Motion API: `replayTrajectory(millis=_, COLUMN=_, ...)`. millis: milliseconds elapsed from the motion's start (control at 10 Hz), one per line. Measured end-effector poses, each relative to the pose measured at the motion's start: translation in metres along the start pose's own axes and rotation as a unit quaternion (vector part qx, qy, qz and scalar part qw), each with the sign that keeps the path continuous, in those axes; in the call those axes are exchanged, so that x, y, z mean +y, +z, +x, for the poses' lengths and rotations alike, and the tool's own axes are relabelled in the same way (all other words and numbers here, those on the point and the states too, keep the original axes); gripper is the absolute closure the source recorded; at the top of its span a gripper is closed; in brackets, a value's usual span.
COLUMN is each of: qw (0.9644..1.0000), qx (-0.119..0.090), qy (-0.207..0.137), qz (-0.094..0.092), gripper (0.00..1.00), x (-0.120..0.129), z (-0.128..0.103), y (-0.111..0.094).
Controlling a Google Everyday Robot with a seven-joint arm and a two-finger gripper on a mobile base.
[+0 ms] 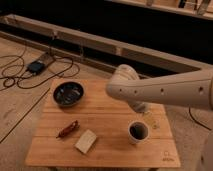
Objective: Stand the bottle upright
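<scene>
My arm reaches in from the right over the wooden surface (102, 114), and my hand (141, 107) hangs well above its right part, just behind the white mug (138, 132). Most of my hand is hidden under my own wrist, so I cannot tell whether it is clenched or released. The bottle (150, 119) is hidden behind my arm, toward the back of the table; it lies on its side, though I cannot tell whether I am touching it. A dark bowl (68, 93) rests at the far left. Nearer the front lie a reddish-brown object (67, 129) and a pale block (85, 141).
</scene>
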Motion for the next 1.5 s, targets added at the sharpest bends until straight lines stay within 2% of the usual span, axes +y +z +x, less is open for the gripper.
replayTrajectory(millis=600, qw=1.0, qx=0.0, qy=0.0, qz=0.0, gripper=0.2, x=0.0, z=0.0, y=0.0)
replayTrajectory(millis=800, qw=1.0, qx=0.002, qy=0.0, qz=0.0, gripper=0.2, x=-0.01, z=0.004, y=0.001)
replayTrajectory(millis=1300, qw=0.9991, qx=0.037, qy=0.009, qz=0.016, gripper=0.2, x=-0.111, z=0.026, y=0.007)
replayTrajectory(millis=1400, qw=0.9988, qx=0.043, qy=0.012, qz=0.022, gripper=0.2, x=-0.128, z=0.026, y=0.008)
replayTrajectory(millis=1500, qw=0.998, qx=0.05, qy=0.016, qz=0.035, gripper=0.2, x=-0.157, z=0.023, y=0.011)
